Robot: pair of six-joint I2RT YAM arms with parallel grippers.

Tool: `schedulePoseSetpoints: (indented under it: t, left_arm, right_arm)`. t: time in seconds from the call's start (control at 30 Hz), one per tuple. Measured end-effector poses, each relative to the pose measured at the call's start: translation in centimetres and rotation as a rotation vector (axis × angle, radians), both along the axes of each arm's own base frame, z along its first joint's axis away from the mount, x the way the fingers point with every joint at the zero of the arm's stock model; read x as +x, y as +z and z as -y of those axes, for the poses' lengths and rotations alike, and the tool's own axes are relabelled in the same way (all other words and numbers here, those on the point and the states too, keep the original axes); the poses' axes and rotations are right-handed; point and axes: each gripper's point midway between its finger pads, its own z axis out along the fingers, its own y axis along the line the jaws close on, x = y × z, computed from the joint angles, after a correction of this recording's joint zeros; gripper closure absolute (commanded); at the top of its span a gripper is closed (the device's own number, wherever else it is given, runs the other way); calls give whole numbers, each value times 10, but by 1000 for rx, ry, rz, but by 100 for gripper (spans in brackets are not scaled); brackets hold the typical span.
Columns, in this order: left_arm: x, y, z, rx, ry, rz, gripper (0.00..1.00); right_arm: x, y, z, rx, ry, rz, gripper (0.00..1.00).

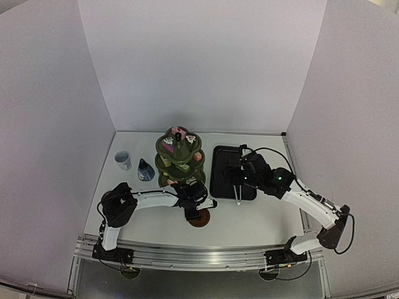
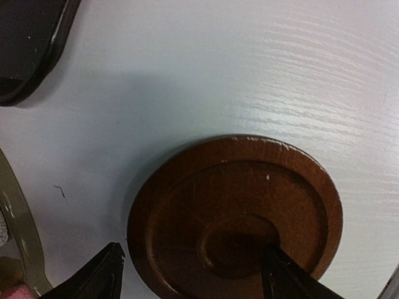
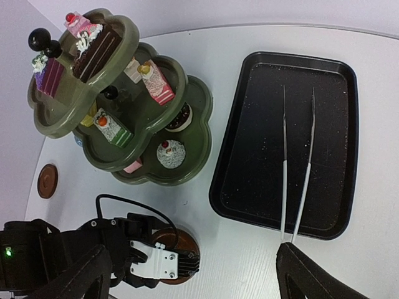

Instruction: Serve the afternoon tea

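Note:
The olive-green three-tier stand holds several small cakes and donuts. The pale cup and the blue jug stand to its left. One brown coaster lies flat on the table in front of the stand. My left gripper hovers low over it, open; one fingertip is over the coaster's centre and the other is beside its rim. A second coaster lies left of the stand. My right gripper is open and empty above the tray's near edge.
A black rectangular tray lies right of the stand. Thin metal tongs lie on it, with their joined end over the near rim. White walls enclose the table at the back and sides. My left arm reaches across the table's front.

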Motion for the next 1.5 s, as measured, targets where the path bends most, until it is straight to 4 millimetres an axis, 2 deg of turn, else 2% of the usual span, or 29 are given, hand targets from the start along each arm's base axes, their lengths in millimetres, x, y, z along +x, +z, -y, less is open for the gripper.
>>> schedulePoseSetpoints:
  t: [0.13,0.23,0.33,0.47,0.63,0.73,0.8,0.87,0.97,1.07,1.13,1.23,1.37,1.5]
  left_arm:
    - [-6,19,-1,27,-9,-43,21]
    - [-7,46,3,-6,-14,-58,20]
    - [-17,78,-8,-34,-22,-102,20]
    - [-35,117,-50,-44,-32,-196,14]
    - [-57,132,-130,4,24,-337,7]
    - [-54,124,-180,35,104,-379,5]
    - [-44,112,-218,64,199,-393,4]
    - [-27,96,-272,93,366,-405,4]
    - [1,77,-366,144,692,-402,13]
    - [19,65,-425,185,896,-388,16]
    - [32,55,-452,220,980,-374,17]
    - [50,37,-481,272,1049,-335,20]
    - [65,15,-500,344,1069,-296,23]
    - [73,-3,-507,380,1080,-312,23]
  right_arm:
    - [1,4,-2,-1,5,6,10]
    - [3,5,1,-7,-10,13,8]
    - [5,1,7,-20,-50,11,7]
    - [7,-19,20,-38,-112,-34,7]
    - [15,-43,41,-65,-189,-99,7]
    - [19,-52,43,-81,-202,-120,8]
    - [21,-57,41,-92,-201,-131,8]
    - [24,-60,39,-100,-198,-139,7]
    - [26,-63,35,-108,-191,-145,7]
    - [27,-65,32,-112,-184,-152,7]
    - [28,-68,31,-118,-179,-158,7]
    - [28,-73,30,-131,-170,-166,7]
    - [29,-77,29,-144,-162,-169,7]
    - [29,-77,29,-153,-151,-166,7]
